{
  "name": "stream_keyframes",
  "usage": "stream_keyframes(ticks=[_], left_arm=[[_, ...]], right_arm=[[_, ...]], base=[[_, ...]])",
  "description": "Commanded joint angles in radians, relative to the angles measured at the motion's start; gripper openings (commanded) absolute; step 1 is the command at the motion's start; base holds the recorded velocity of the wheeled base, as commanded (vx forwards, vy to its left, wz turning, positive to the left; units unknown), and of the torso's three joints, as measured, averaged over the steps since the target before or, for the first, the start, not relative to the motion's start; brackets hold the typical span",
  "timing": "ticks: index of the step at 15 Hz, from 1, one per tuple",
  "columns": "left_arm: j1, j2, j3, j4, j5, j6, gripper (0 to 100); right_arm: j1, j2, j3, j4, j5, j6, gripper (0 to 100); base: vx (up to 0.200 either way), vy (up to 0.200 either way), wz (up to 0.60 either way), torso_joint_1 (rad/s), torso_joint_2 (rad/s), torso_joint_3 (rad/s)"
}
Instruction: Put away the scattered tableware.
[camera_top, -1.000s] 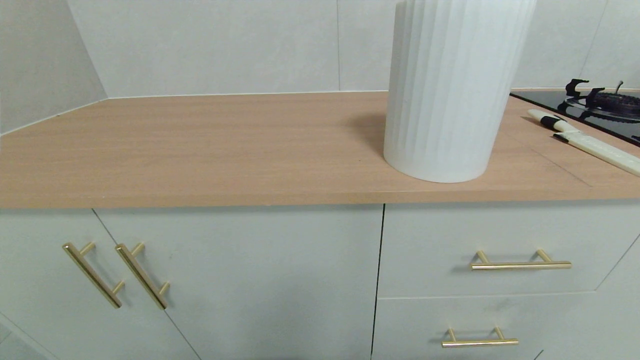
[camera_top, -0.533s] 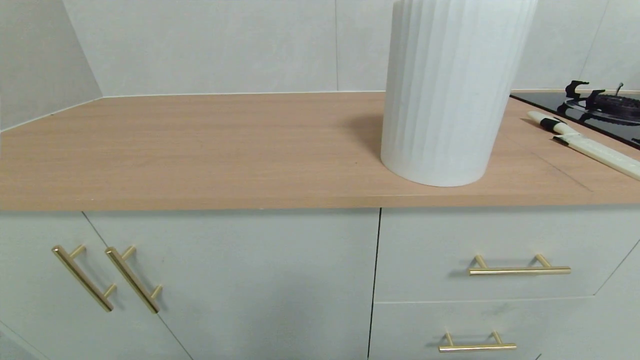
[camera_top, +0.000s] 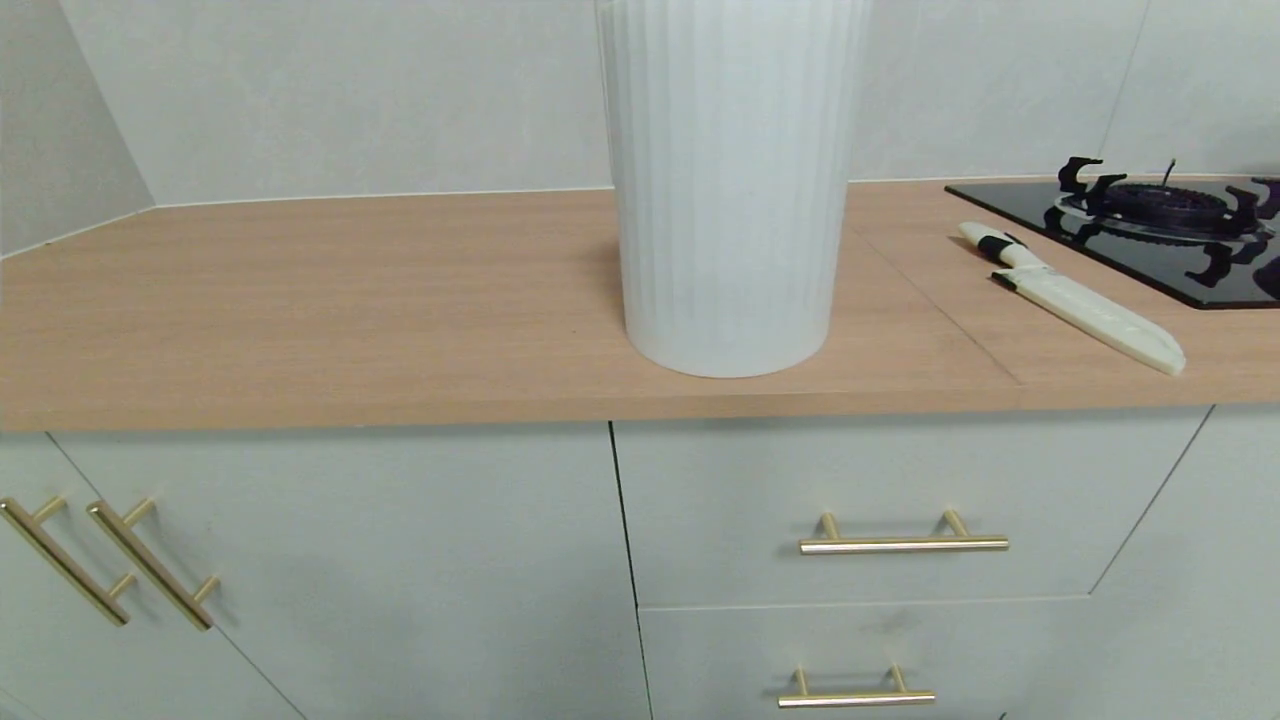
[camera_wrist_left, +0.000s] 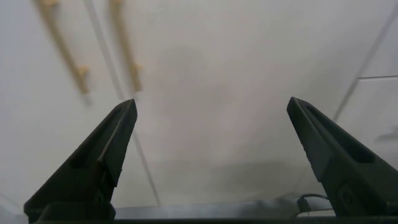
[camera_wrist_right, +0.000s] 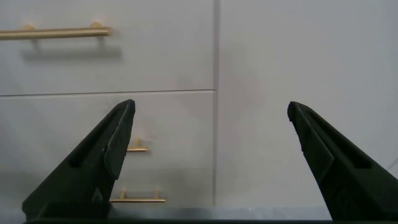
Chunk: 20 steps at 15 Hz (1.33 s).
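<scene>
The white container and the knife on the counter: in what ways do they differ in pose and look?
The container stands upright; the knife lies flat. The container is tall and wide; the knife is slim and low. The container is plain ribbed white; the knife is cream with a black band on its handle. Both rest on the counter, the knife nearer the stove.

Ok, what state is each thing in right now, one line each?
Container: upright on the counter.
Knife: lying flat on the counter, by the hob.
Top drawer: shut.
Lower drawer: shut.
Cabinet doors: shut.
Left gripper: open, empty.
Right gripper: open, empty.
</scene>
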Motion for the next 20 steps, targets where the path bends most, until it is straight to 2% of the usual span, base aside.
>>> stream_keyframes(ticks=[1,17,20], left_arm=[[-0.001,0.000,0.000,0.001,0.001,0.000,100],[-0.001,0.000,0.000,0.001,0.001,-0.002,100],[-0.001,0.000,0.000,0.001,0.001,0.000,100]], right_arm=[[0.000,0.003,0.000,-0.001,0.001,-0.001,100],[0.000,0.001,0.000,-0.001,0.001,0.000,100],[0.000,0.001,0.000,-0.001,0.001,0.000,100]], base=[[0.000,0.000,0.00,0.000,0.00,0.000],[0.000,0.000,0.00,0.000,0.00,0.000],[0.000,0.000,0.00,0.051,-0.23,-0.173]])
